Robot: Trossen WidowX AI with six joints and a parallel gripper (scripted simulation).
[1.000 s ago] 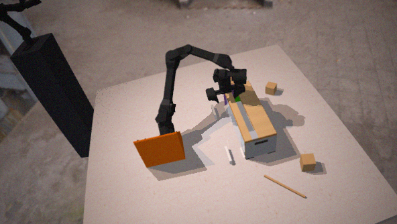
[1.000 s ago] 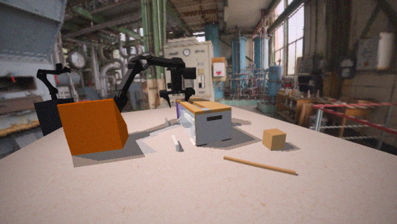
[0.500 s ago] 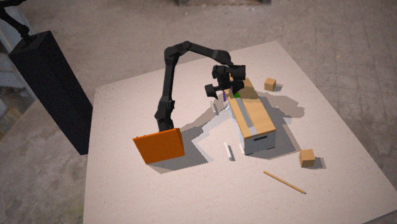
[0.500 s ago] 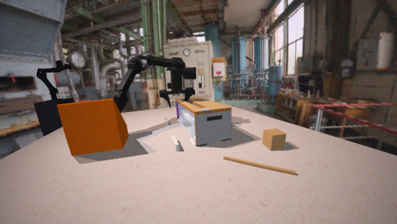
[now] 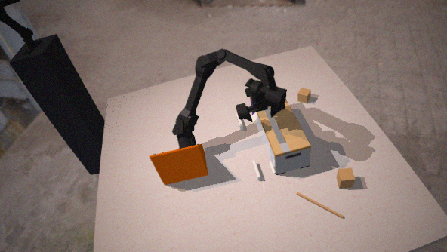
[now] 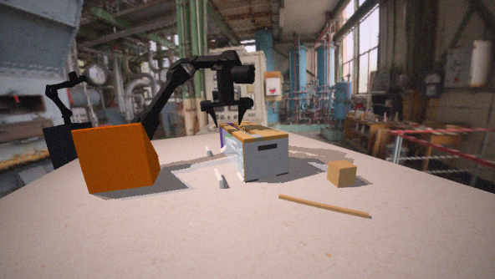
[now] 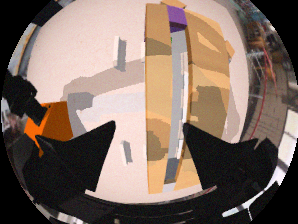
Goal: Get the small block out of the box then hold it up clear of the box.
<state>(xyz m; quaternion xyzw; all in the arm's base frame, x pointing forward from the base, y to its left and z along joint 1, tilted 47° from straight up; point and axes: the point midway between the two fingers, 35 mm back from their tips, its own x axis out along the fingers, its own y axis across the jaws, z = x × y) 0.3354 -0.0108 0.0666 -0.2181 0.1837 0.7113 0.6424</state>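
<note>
gripper: black, parallel-jaw (image 5: 261,117) (image 6: 229,125) (image 7: 149,124); fingers apart, nothing between them; pointing down, its fingertips above the table and the box.
small block: not identified with certainty; a green patch (image 6: 228,137) shows inside the box, next to the purple section, but whether it is the block cannot be told.
box: long, upright (image 5: 291,162) (image 6: 265,160) (image 7: 159,80); grey end wall, wood-coloured top boards with a lengthwise gap between them.
purple section: one (image 5: 252,106) (image 6: 221,138) (image 7: 177,17), at the box's far end as the exterior view has it.
end-wall mark: dark, narrow strip (image 5: 293,155) (image 6: 267,147), near the top of the grey wall.
white bars: two, on the table along the box's front side, apart from it; nearer bar (image 5: 258,170) (image 6: 220,179) (image 7: 126,152), farther bar (image 5: 241,122) (image 6: 208,151) (image 7: 119,52).
wooden cubes: near cube (image 5: 346,178) (image 6: 342,174) and far cube (image 5: 303,95), both on the table outside the box, well apart.
pencil: wood-coloured, slim (image 5: 321,205) (image 6: 324,205); lying flat, in the foreground.
orange panel: large (image 5: 181,164) (image 6: 119,159) (image 7: 55,117); near the arm's lower end.
arm: black (image 5: 196,90) (image 6: 167,88), arched over the table toward the box.
table: pale, faintly speckled (image 5: 189,226) (image 6: 209,242) (image 7: 75,60).
pedestal: tall, black (image 5: 60,94) (image 6: 63,146), beyond the table edge, bearing a second black arm (image 5: 15,24) (image 6: 58,93).
</note>
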